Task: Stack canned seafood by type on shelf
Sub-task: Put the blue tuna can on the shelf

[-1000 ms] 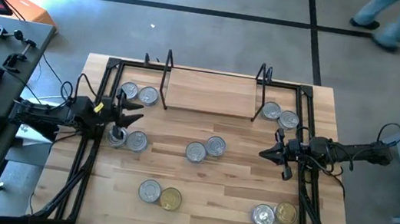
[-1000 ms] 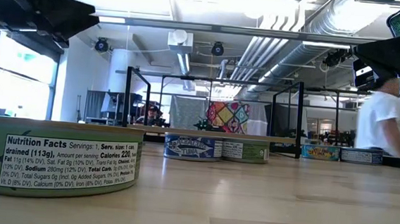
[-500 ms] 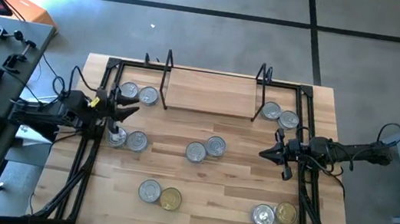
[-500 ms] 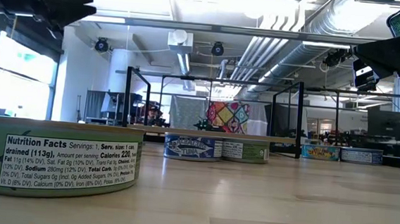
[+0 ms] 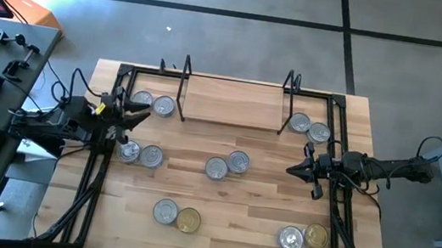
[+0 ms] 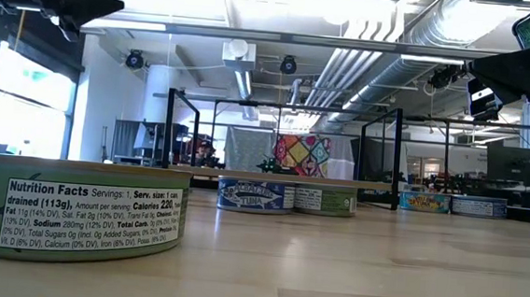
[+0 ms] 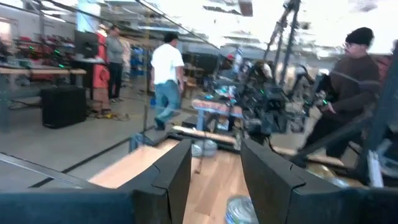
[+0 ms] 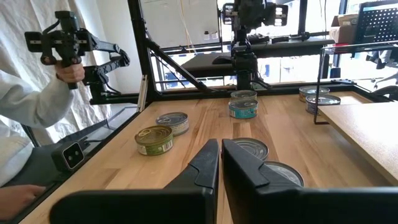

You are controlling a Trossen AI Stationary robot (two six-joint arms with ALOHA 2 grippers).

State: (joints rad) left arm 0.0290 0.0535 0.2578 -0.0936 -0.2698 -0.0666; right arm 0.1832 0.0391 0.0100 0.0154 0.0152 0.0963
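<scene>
The shelf (image 5: pixel 232 102) sits at the far edge of the table (image 5: pixel 253 205), midway along it, a bare light-wood board with a black wire frame at each end. No tin rests on it.

The tins lie in pairs on the table. Two silver-lidded tins (image 5: pixel 153 103) sit just beside the shelf's left frame, and two more (image 5: pixel 309 127) just beside its right frame. Another silver pair (image 5: pixel 141 155) lies near the left edge, and a pair (image 5: pixel 227 164) lies at the middle of the table. Near the front edge, a silver tin touches a gold tin (image 5: pixel 188 219) left of centre, and a second silver and gold pair (image 5: pixel 303 237) sits toward the front right corner.

The left gripper (image 5: pixel 138 116) hangs above the table by the left edge, between the pair beside the left frame and the pair near the left edge. Its fingers (image 7: pixel 171 171) stand apart, grasping nothing.

The right gripper (image 5: pixel 294 169) waits over the right side of the table, its fingers (image 8: pixel 208 163) clenched together on nothing.
</scene>
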